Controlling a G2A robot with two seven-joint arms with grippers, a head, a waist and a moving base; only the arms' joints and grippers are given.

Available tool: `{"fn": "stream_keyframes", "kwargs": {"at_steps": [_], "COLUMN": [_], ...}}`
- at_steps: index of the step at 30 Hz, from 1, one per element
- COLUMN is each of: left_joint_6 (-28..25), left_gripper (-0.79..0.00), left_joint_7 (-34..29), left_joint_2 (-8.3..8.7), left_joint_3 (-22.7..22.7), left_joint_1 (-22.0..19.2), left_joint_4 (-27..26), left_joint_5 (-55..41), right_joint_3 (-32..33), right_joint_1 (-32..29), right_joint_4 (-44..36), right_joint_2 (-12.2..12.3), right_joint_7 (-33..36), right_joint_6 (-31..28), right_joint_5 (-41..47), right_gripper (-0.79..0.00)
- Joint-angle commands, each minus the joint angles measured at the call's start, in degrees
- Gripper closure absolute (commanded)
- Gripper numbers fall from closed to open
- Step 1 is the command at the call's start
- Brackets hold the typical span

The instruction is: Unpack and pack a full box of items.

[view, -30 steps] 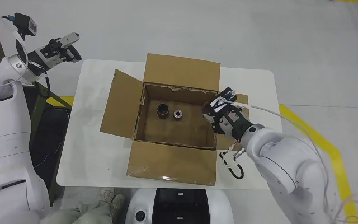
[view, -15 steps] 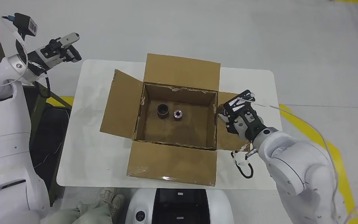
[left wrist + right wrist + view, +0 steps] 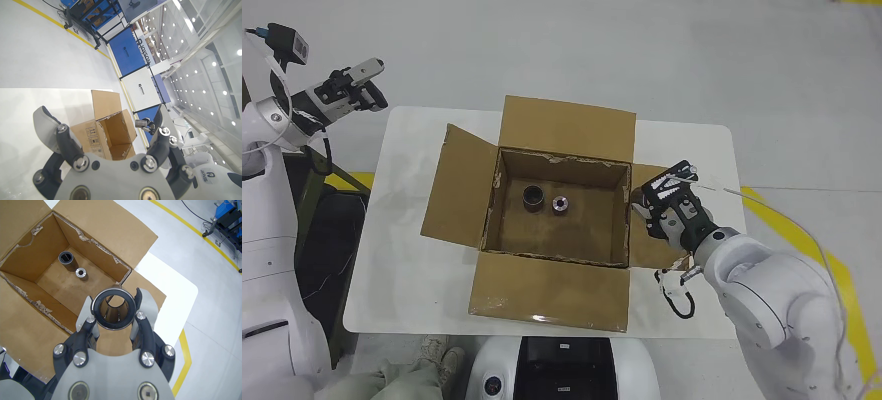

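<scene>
The right gripper (image 3: 669,188) is held over the right flap (image 3: 149,285) of the cardboard box (image 3: 547,290), just outside the box's right wall. The forearm is stretched in from the near right corner of the table (image 3: 412,160). Its jaws are closed on a linear bearing (image 3: 114,309), which is gripped by its sides. The left gripper (image 3: 370,85) is raised just beyond the table's far left corner, well apart from the box. Its jaws are spread, with nothing between them.

All four flaps are folded outward, so the mouth of the box is left open from above, and its rim is ragged. The right flap is spread out beneath the held bearing, and bare table is seen past it toward the right edge.

The bearing's bore is seen nearly end-on from the right wrist view, so its long axis runs roughly along that camera's line of sight. Cardboard is visible through the bore. On the box floor, near the far wall, a dark sleeve (image 3: 66,260) and a smaller silver bushing (image 3: 81,273) are stood upright just beside each other, bores upward.
</scene>
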Motion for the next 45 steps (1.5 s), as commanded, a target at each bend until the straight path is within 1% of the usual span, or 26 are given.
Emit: {"fn": "stream_keyframes", "kwargs": {"at_steps": [1,17,21,25,30,37,42,45], "left_joint_6": [0.0,0.0,0.0,0.0,0.0,0.0,0.0,0.0], "left_gripper": [-0.785,-0.785,-0.785,-0.785,-0.785,-0.785,-0.785,-0.785], "left_joint_7": [0.0,0.0,0.0,0.0,0.0,0.0,0.0,0.0], "left_joint_2": [0.0,0.0,0.0,0.0,0.0,0.0,0.0,0.0], "left_joint_3": [0.0,0.0,0.0,0.0,0.0,0.0,0.0,0.0], "left_joint_1": [0.0,0.0,0.0,0.0,0.0,0.0,0.0,0.0], "left_joint_4": [0.0,0.0,0.0,0.0,0.0,0.0,0.0,0.0], "left_joint_5": [0.0,0.0,0.0,0.0,0.0,0.0,0.0,0.0], "right_joint_3": [0.0,0.0,1.27,4.48,11.0,19.38,23.02,23.67], "right_joint_1": [0.0,0.0,-1.17,-2.08,-2.91,-3.43,-3.38,-3.17], "right_joint_4": [0.0,0.0,0.49,0.76,2.46,8.28,13.0,15.51], "right_joint_2": [0.0,0.0,0.15,0.33,0.59,0.95,1.18,1.27], "right_joint_7": [0.0,0.0,-2.44,-2.87,-3.19,-2.98,-3.41,-4.23], "right_joint_6": [0.0,0.0,0.11,1.1,2.68,4.85,5.71,6.19], "right_joint_5": [0.0,0.0,-1.04,-0.11,3.34,8.76,11.82,12.31], "right_gripper": [0.0,0.0,0.0,0.0,0.0,0.0,0.0,0.0]}}
